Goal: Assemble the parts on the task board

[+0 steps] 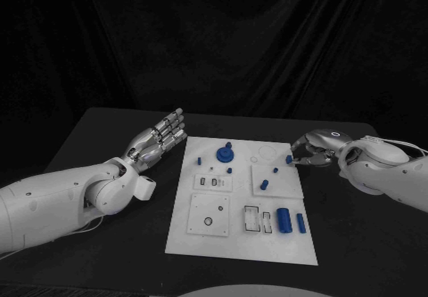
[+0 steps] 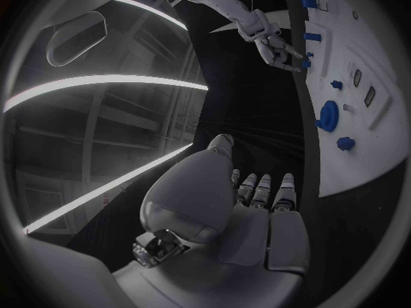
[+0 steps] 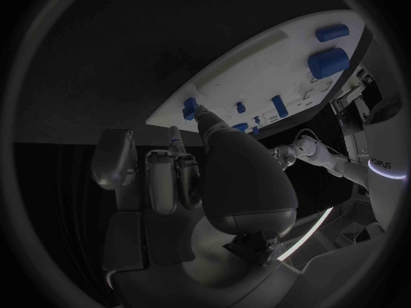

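Head view: the white board [image 1: 207,238] lay mid-table with blue parts on it — a round knob [image 1: 225,153], a short peg [image 1: 264,183], two cylinders [image 1: 284,219] near the front edge. The left hand [image 1: 159,137] stood beside the board's left edge, fingers straight and apart, holding nothing. The right hand [image 1: 308,153] was at the far right edge, fingers curled about a small blue piece [image 1: 288,159].

Left wrist view: the left hand [image 2: 257,191] was flat and free of any load, board alongside.

Right wrist view: the right hand's fingertips [image 3: 204,116] met the blue piece [image 3: 189,107] at the board's rim; whether it was truly pinched I could not tell.

Judged step: picking up that piece. Next — a firm pinch, then a lift.
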Controlling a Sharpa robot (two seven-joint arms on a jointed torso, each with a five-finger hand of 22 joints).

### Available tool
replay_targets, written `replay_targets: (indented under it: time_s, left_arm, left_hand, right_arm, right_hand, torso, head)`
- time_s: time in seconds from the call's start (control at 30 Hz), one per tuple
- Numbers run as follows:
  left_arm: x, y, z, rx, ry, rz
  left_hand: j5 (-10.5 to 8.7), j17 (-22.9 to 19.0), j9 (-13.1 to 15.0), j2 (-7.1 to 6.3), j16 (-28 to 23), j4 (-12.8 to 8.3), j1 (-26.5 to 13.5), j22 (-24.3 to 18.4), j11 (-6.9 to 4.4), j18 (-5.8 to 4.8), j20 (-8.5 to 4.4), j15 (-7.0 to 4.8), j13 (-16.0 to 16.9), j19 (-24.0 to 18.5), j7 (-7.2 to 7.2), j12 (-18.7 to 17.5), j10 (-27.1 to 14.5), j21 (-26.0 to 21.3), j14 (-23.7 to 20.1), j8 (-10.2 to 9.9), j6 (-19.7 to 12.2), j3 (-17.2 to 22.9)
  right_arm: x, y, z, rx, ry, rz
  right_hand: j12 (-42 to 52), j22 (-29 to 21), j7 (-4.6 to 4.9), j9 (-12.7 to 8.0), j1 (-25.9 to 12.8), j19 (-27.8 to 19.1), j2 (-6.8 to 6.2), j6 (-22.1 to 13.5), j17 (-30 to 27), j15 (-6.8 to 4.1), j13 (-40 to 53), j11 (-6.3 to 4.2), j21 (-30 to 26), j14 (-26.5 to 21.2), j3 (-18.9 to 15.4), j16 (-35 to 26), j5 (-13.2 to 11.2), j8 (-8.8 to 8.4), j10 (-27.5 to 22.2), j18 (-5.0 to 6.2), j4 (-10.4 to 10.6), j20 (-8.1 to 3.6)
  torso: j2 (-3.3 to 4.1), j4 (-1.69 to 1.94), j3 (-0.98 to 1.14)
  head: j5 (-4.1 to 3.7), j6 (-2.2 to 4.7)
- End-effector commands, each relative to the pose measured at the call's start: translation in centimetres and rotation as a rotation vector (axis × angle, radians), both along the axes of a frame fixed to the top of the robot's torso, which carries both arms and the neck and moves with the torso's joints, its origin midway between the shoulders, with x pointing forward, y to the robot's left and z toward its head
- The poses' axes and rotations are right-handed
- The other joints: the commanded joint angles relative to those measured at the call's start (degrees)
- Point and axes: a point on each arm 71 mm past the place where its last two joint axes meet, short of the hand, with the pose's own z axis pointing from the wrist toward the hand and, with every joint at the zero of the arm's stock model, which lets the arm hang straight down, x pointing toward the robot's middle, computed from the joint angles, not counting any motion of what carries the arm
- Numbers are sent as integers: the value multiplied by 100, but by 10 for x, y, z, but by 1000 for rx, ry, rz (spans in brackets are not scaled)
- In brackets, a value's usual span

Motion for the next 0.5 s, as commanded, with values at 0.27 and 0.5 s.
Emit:
replay_targets:
  time_s: [0.27, 0.5]
  left_arm:
    - [-1, -2, 1, -13, -6, -15]
    - [-1, -4, 1, -15, -5, -19]
  left_hand:
    - [33, -6, -2, -21, -21, -2, -22, -6, 34, 98, 51, 43, -7, -7, -29, -20, 1, -19, -2, -19, 7, 22]
    - [35, -6, -1, -21, -21, -4, -22, -6, 36, 98, 52, 44, -7, -7, -24, -20, 1, -19, -2, -18, 10, 24]
  right_arm:
    - [2, 2, -5, -9, 5, 9]
    - [3, 5, -6, -10, 7, 15]
  right_hand:
    - [15, 152, -8, 21, 59, -41, -10, 98, 1082, -8, 1510, 1, -50, 481, -30, -42, -36, 49, 606, 32, 49, 17]
    - [15, 148, -7, 32, 58, -45, -8, 134, 1073, -7, 1510, 1, -65, 479, -38, -51, -53, 64, 606, 34, 57, 18]
  torso:
    - [1, 1, 2]
    - [-2, 2, 1]
  head:
    - [-1, 4]
    - [7, -8]
